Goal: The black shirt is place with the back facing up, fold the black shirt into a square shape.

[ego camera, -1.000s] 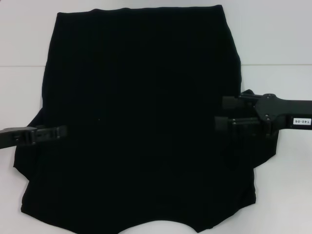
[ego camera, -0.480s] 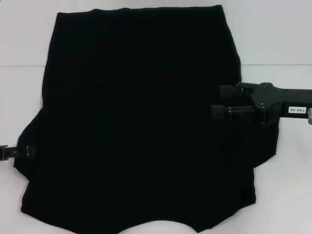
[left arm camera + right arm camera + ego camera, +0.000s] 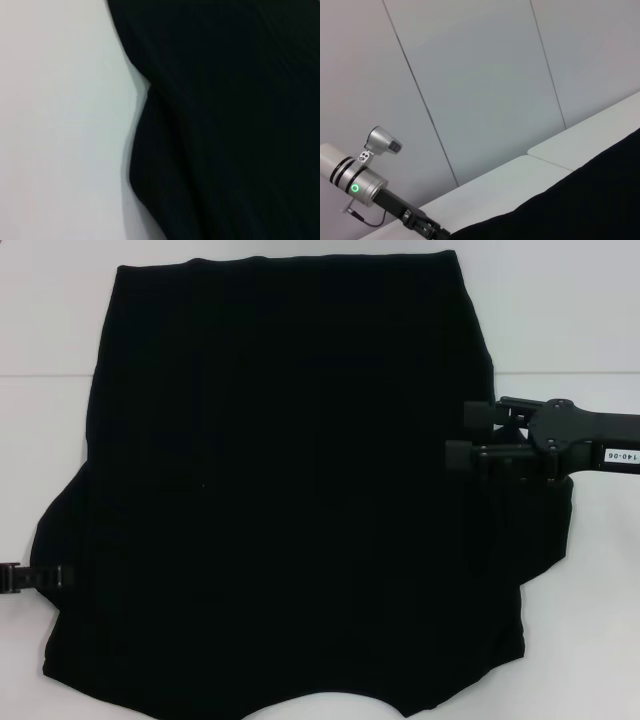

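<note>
Black shirt (image 3: 290,480) flat, lengthwise front-to-back

The black shirt (image 3: 290,480) was soft, matt cloth. The bench (image 3: 590,330) looked smooth and white. The right gripper (image 3: 470,438) looked like matt black plastic.

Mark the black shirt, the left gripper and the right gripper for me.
black shirt (image 3: 290,490): head view, middle of the flat cloth.
left gripper (image 3: 68,576): head view, at its fingertips, by the shirt's left edge.
right gripper (image 3: 468,435): head view, midway between its two fingertips, over the shirt's right side.
</note>
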Controlling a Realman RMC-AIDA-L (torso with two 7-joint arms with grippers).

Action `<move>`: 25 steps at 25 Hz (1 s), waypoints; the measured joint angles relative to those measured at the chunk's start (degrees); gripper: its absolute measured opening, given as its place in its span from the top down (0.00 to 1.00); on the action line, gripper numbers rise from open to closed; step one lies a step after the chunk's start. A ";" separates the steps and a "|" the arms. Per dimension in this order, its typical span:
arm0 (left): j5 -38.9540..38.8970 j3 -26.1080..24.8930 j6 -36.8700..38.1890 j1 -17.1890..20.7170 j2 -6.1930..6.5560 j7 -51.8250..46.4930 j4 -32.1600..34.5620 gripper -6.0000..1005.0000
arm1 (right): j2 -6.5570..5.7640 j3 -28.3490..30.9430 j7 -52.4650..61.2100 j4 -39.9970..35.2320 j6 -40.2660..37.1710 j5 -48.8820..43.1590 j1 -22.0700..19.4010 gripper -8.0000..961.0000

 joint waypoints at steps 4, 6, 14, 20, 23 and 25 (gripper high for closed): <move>1.11 0.10 -0.30 -0.54 -0.06 0.41 -1.01 0.15 | 0.01 0.00 0.00 -0.05 -0.01 0.00 0.00 0.02; 1.15 0.09 -0.56 -0.69 -0.08 0.50 -1.30 0.15 | 0.01 0.00 0.00 -0.07 -0.02 0.00 0.01 0.02; 1.35 0.30 -0.77 -1.03 0.07 0.64 -1.57 0.15 | 0.02 0.00 0.00 -0.17 -0.09 0.23 0.00 0.02; 1.51 1.37 -1.60 -1.15 0.14 0.62 -1.91 0.25 | 0.02 0.07 0.00 -0.42 -0.08 0.46 0.01 0.02; 1.53 1.50 -2.43 -1.15 0.04 0.33 -2.08 0.35 | 0.02 0.08 0.00 -0.48 -0.09 0.60 -0.06 0.02; 1.53 1.50 -2.85 -1.16 0.00 0.28 -2.34 0.45 | 0.02 0.09 0.00 -0.50 -0.10 0.65 -0.19 0.02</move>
